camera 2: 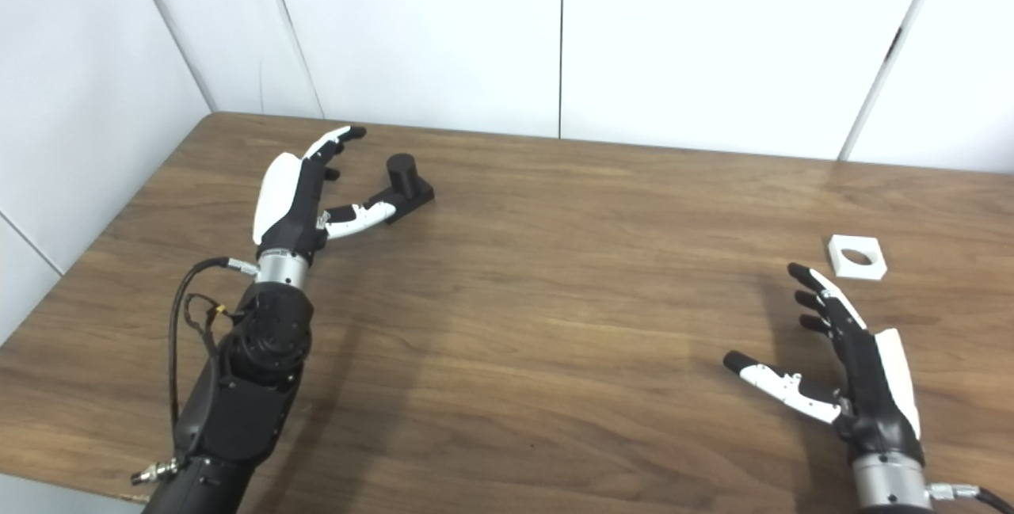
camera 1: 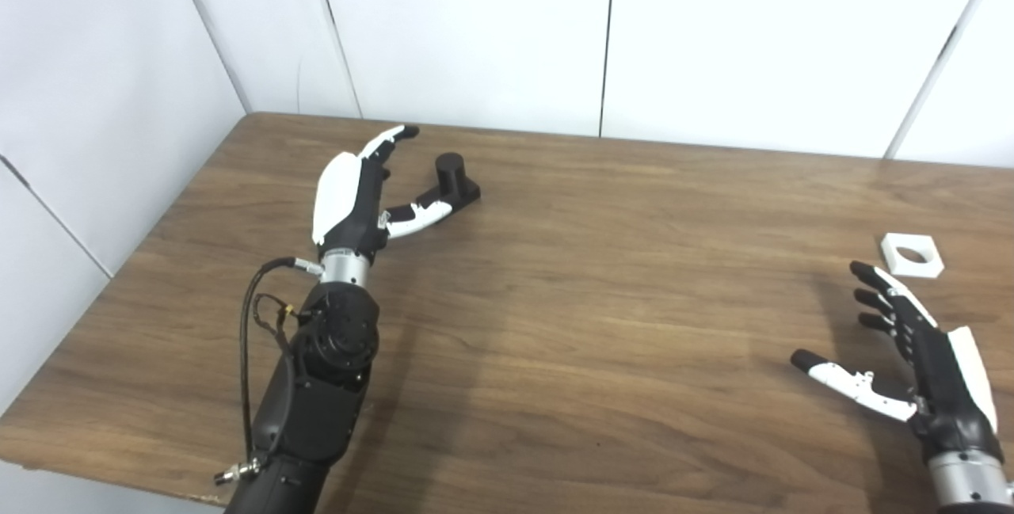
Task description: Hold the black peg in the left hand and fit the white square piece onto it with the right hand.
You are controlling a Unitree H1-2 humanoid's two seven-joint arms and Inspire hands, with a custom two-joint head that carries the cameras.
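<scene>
Table [camera 1: 602, 276]: we see the wooden top carrying both task pieces, neither one lifted.
Left hand [camera 1: 356, 193]: we find it at the far left with fingers spread and holding nothing; its thumb reaches toward the peg's base, whether touching we cannot tell.
Right hand [camera 1: 911, 348]: we see it at the near right, fingers apart and empty, near the white piece but not on it.
Black peg [camera 1: 453, 177]: it stands upright on its base on the table, just beside the left hand.
White square piece [camera 1: 912, 254]: it lies flat, hole up, just beyond the right fingertips.
Progress: we judge nothing done yet; both grasps and the fitting remain.
</scene>
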